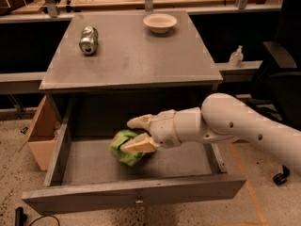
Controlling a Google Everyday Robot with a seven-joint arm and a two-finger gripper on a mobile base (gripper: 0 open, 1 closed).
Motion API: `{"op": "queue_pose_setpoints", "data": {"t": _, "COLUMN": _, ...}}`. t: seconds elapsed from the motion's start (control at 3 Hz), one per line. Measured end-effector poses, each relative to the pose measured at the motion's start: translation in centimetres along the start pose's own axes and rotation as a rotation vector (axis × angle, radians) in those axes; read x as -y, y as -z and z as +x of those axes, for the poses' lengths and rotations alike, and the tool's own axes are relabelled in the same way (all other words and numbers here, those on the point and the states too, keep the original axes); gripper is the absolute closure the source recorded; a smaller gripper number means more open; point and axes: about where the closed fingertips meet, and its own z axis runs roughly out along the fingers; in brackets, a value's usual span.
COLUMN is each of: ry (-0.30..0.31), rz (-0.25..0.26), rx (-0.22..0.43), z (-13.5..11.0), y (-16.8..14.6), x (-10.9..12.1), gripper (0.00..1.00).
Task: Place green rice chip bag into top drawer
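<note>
Arm comes in from the right; claw (pixel 131 135) has let go of the green chip bag (pixel 118 144). The bag bulges left of and below the fingertips, inside the open drawer (pixel 136 189), with the drawer floor directly beneath. Floor contact unclear.

— Where is the green rice chip bag (pixel 123 149)?

— Inside the top drawer (pixel 136 192), left of its middle and low over the floor. It is crumpled and bright green, released from the pale fingers of the claw (pixel 128 135), which reaches in from the right.

— And the drawer?

— Grey, wide and shallow, pulled well out, with a small knob centred on its flat front.
</note>
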Motion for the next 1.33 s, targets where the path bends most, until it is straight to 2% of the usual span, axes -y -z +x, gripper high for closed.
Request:
{"op": "queue_pose_setpoints", "data": {"t": 0.33, "ry": 0.009, "rz": 0.031, "rx": 0.002, "z": -0.4, "y": 0.9, "x": 1.3, "gripper": 0.0}}
{"op": "queue_pose_setpoints", "data": {"t": 0.67, "ry": -0.028, "rz": 0.17, "rx": 0.002, "z": -1.3, "y": 5.0, "x": 3.8, "gripper": 0.0}}
{"op": "queue_pose_setpoints", "data": {"t": 1.0, "ry": -0.025, "rz": 0.368, "rx": 0.027, "z": -4.0, "y": 11.8, "x": 7.0, "gripper": 0.0}}
{"op": "queue_pose_setpoints", "data": {"t": 1.33, "ry": -0.044, "rz": 0.599, "rx": -0.018, "z": -5.9, "y": 18.5, "x": 10.0, "gripper": 0.0}}
